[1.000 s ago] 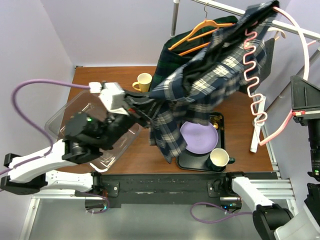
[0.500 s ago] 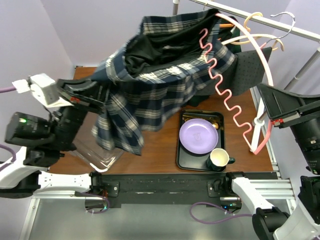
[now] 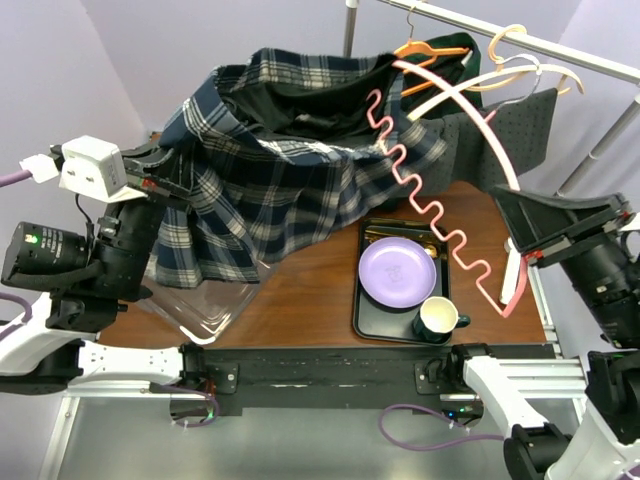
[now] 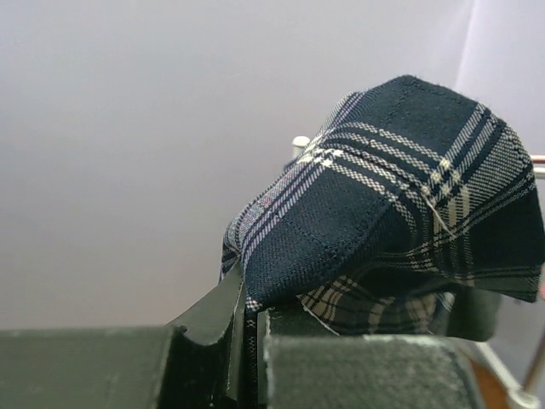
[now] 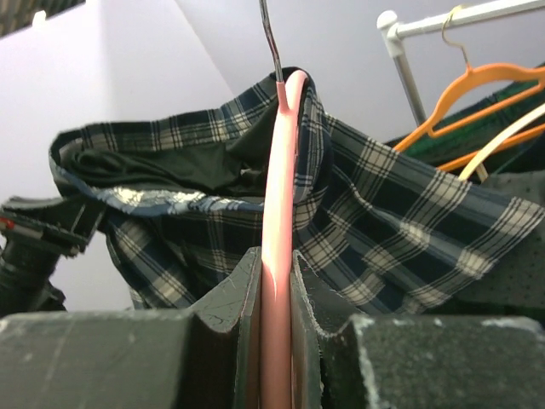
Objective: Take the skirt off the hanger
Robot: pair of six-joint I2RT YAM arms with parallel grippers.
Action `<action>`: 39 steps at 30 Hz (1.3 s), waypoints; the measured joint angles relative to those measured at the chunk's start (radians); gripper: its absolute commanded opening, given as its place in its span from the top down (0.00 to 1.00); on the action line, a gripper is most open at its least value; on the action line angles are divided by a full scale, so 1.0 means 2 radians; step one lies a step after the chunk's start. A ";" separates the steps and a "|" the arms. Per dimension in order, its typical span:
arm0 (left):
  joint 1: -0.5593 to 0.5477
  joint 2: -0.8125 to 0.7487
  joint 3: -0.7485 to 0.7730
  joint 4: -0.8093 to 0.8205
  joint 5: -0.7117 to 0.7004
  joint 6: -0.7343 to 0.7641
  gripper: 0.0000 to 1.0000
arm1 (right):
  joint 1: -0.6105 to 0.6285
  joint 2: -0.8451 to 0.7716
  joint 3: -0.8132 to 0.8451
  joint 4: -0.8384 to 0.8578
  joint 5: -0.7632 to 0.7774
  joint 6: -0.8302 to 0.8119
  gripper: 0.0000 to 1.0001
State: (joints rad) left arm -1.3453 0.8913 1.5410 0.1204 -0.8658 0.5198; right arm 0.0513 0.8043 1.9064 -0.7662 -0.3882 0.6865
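A navy plaid skirt [image 3: 270, 170] hangs spread in the air over the table's left half, its right part still draped on a pink hanger [image 3: 440, 215] with a wavy bar. My left gripper [image 3: 165, 190] is shut on the skirt's edge [image 4: 358, 230] and holds it high at the left. My right gripper [image 3: 520, 255] is shut on the pink hanger's arm [image 5: 277, 256], held up at the right. In the right wrist view the hanger's top shows in front of the skirt.
A clothes rail [image 3: 540, 45] at the back carries an orange hanger [image 3: 430, 48] and a cream hanger [image 3: 520, 70]. A black tray [image 3: 375, 325] holds a purple plate [image 3: 397, 272] and a mug [image 3: 437, 318]. A clear plastic bin [image 3: 200, 310] sits at the left.
My left gripper has pulled the skirt left and up, stretching it wide. The pink hanger has swung left and lower, away from the rail, and the skirt has slid along it.
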 measured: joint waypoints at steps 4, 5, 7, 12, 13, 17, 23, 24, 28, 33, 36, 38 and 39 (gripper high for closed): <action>-0.002 -0.003 -0.015 0.058 -0.027 0.062 1.00 | 0.000 -0.011 -0.021 0.002 -0.019 -0.004 1.00; -0.002 -0.006 -0.023 0.077 -0.033 0.080 1.00 | 0.000 -0.012 -0.024 0.004 -0.026 -0.004 1.00; -0.002 -0.010 -0.039 0.119 -0.047 0.123 1.00 | 0.000 -0.016 -0.033 0.013 -0.037 -0.003 1.00; -0.003 -0.004 -0.048 0.204 -0.077 0.222 1.00 | 0.000 -0.021 -0.040 0.030 -0.062 -0.003 1.00; -0.003 -0.002 -0.048 0.219 -0.081 0.238 1.00 | 0.000 -0.022 -0.040 0.033 -0.068 -0.005 1.00; -0.003 0.009 -0.050 0.265 -0.090 0.292 1.00 | 0.000 -0.027 -0.040 0.039 -0.085 -0.016 1.00; -0.002 0.041 -0.066 0.320 -0.094 0.336 1.00 | 0.002 -0.030 -0.042 0.054 -0.107 -0.004 1.00; -0.002 0.046 -0.074 0.331 -0.094 0.340 1.00 | 0.002 -0.030 -0.043 0.059 -0.105 0.011 1.00; -0.002 0.060 -0.110 0.372 -0.096 0.361 1.00 | 0.002 -0.010 -0.010 0.060 -0.081 0.065 1.00; 0.011 0.077 -0.151 0.402 -0.100 0.391 1.00 | 0.014 0.070 0.155 0.001 -0.016 0.077 1.00; 0.032 0.077 -0.172 0.416 -0.100 0.403 1.00 | 0.044 0.073 0.162 0.011 0.015 0.085 1.00; 0.056 0.077 -0.179 0.415 -0.098 0.400 1.00 | 0.066 0.061 0.133 0.029 0.015 0.100 1.00; 0.069 0.077 -0.179 0.407 -0.097 0.390 1.00 | 0.071 0.060 0.123 0.037 0.012 0.108 1.00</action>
State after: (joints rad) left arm -1.2068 1.0458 1.1835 0.9344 -1.0595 1.2991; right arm 0.1936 0.9237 2.1525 -0.6926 -0.3645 0.9031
